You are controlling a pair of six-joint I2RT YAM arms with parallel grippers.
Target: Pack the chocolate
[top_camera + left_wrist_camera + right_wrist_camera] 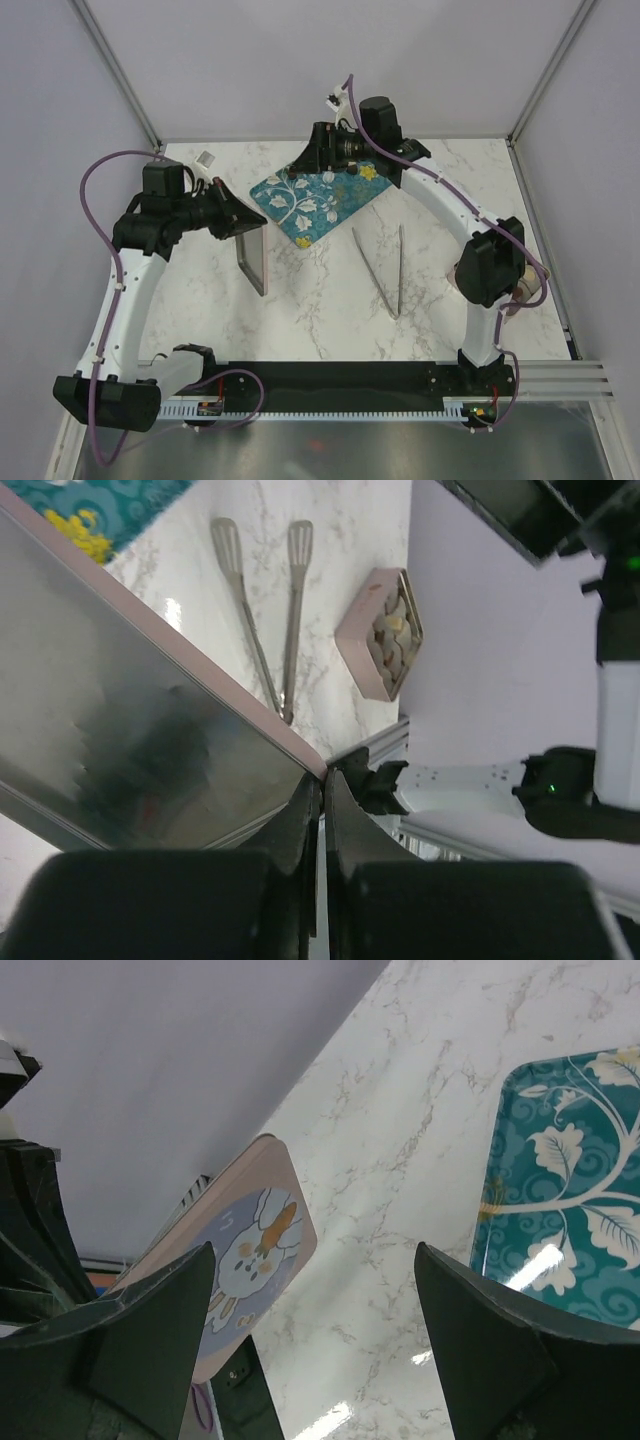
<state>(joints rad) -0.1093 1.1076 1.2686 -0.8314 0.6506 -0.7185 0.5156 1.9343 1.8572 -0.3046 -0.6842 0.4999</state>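
Left hand (322, 780) level, pinching lid (150, 740) — perhaps upright

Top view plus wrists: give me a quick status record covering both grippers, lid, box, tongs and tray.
left gripper: shut on the lid, gripped at its edge and held steeply tilted
right gripper: open, empty, over the teal tray
pink box: open, on the table's right side, chocolate inside
tongs: lying flat between tray and box, not held
lid artwork: a cartoon animal on the outer face, seen in the right wrist view
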